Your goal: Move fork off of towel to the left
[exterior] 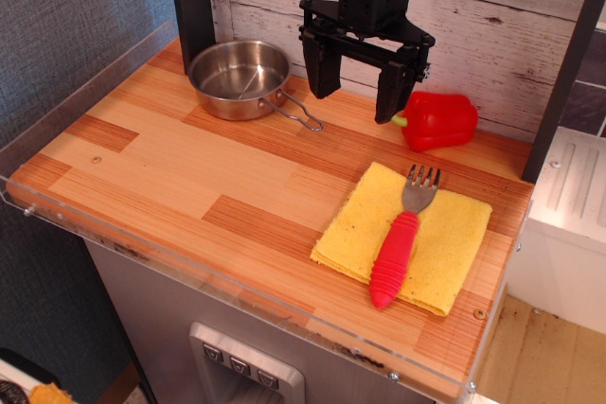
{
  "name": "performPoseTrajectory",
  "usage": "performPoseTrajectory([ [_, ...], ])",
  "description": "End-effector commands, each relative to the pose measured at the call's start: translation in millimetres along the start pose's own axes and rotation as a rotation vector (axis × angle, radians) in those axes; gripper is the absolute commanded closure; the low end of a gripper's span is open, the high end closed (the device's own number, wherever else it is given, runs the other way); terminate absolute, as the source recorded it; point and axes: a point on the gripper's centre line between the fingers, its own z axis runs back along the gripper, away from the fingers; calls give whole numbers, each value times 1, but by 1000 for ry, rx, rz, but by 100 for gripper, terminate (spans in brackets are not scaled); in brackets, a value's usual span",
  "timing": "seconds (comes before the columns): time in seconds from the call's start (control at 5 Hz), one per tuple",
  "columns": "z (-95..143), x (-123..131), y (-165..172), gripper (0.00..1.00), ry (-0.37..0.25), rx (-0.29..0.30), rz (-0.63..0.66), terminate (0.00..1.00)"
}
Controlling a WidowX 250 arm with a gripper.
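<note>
The fork (402, 238) lies on the yellow towel (445, 243) at the right front of the wooden table. Its grey tines point away toward the back wall, and its red ribbed handle reaches the towel's front edge. My gripper (358, 92) hangs at the back of the table, above the wood between the pan and the pepper. Its two black fingers are spread wide apart and hold nothing. It is well behind and to the left of the fork.
A steel pan (239, 78) with a wire handle sits at the back left. A red bell pepper (440, 120) lies at the back right, just behind the towel. A clear plastic rim (237, 281) lines the table's front and left edges. The plank wall is behind.
</note>
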Motion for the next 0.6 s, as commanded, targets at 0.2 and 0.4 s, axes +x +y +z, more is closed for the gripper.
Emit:
performPoseTrajectory([
  [0.2,-5,-9,-29,0,-16,-3,-23,0],
  [0.4,-9,-27,-53,0,-34,9,-25,0],
])
